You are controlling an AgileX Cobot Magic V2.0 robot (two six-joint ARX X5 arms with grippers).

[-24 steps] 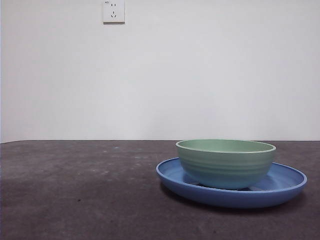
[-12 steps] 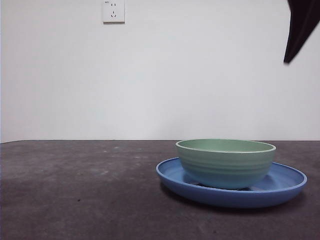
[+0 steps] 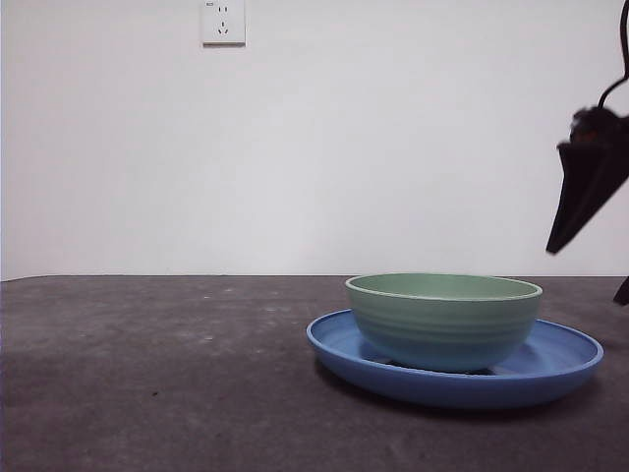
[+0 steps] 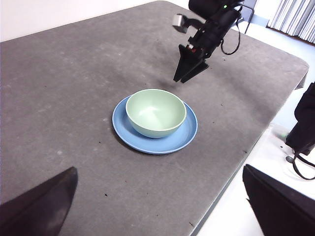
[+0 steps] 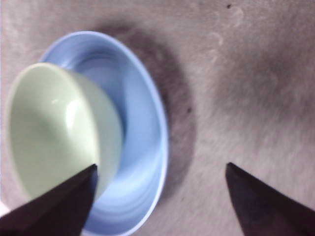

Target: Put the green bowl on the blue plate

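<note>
Table (image 3: 147, 393) w/ dark grey matte top is carrying everything; surface is showing faint pale scuffs + a few small dark specks. Rounded corner and near edge are showing in left wrist view (image 4: 123, 44). Only one thing is sitting directly on it: the blue plate (image 3: 560, 369), lying flat, right of centre in front view, well in from the edges (image 4: 123, 130). Plate is casting a soft shadow onto the top beside it (image 5: 152, 147). The green bowl (image 3: 442, 320) is resting upright on plate, not touching tabletop.
</note>
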